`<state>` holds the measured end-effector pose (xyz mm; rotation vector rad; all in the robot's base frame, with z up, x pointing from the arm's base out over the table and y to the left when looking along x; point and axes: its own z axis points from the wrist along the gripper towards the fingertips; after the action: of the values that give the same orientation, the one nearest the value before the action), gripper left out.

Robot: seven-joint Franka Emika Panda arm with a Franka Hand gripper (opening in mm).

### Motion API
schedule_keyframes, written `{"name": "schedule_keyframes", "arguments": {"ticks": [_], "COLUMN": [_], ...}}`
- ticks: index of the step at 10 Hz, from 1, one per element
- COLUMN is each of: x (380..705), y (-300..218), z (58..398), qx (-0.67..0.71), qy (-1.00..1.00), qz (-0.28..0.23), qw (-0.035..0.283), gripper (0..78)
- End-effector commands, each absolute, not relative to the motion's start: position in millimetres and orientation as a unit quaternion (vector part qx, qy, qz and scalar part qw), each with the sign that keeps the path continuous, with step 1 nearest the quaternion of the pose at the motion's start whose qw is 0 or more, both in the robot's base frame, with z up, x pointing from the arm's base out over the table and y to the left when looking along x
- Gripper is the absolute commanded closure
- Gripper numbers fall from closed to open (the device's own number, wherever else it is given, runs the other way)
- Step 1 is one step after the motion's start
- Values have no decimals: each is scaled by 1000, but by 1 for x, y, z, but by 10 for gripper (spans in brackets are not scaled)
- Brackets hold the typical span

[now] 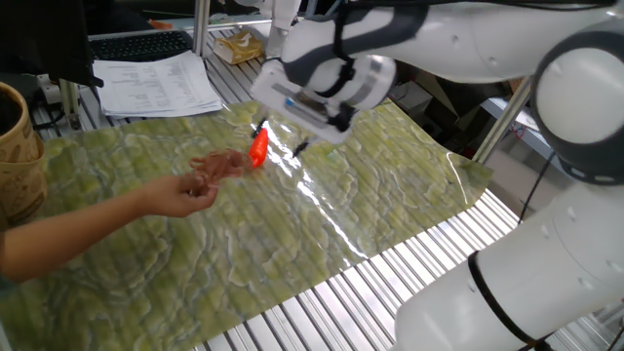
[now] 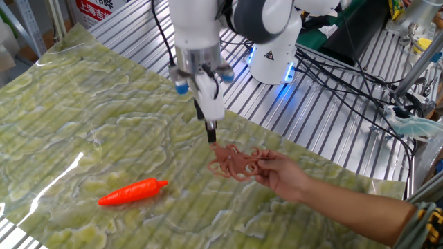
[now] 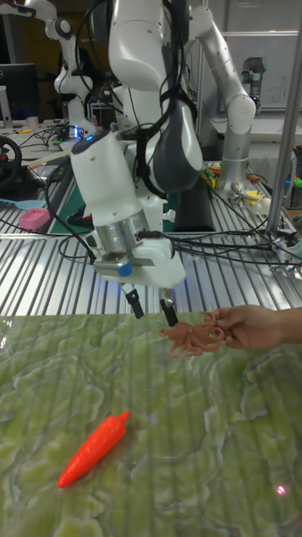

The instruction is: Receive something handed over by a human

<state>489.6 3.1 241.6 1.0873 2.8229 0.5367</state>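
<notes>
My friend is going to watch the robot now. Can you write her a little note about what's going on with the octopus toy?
End effector: open, holding nothing, fingers pointing down, right beside the octopus toy.
Octopus toy: held out in the person's hand, well above the green mat.
Orange carrot: lying on the mat, off to the side, not part of the job.
Done: the arm is next to the toy.
Left: get the fingers around the toy, close them, and let the person release it. Not gripped yet.
</notes>
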Motion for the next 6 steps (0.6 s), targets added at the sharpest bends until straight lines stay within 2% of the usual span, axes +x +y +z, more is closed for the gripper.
{"name": "schedule_keyframes", "arguments": {"ticks": [1, 2, 3, 4, 5, 6], "x": [503, 503, 503, 505, 506, 512], "y": [16, 16, 16, 19, 21, 31], "z": [236, 236, 236, 241, 237, 224], "qx": [367, 354, 353, 364, 370, 376], "qy": [911, 921, 922, 925, 921, 912], "qz": [190, 163, 161, 111, 123, 161], "qw": [10, 14, 14, 4, 4, 1], "gripper": [2, 2, 2, 2, 2, 2]}}
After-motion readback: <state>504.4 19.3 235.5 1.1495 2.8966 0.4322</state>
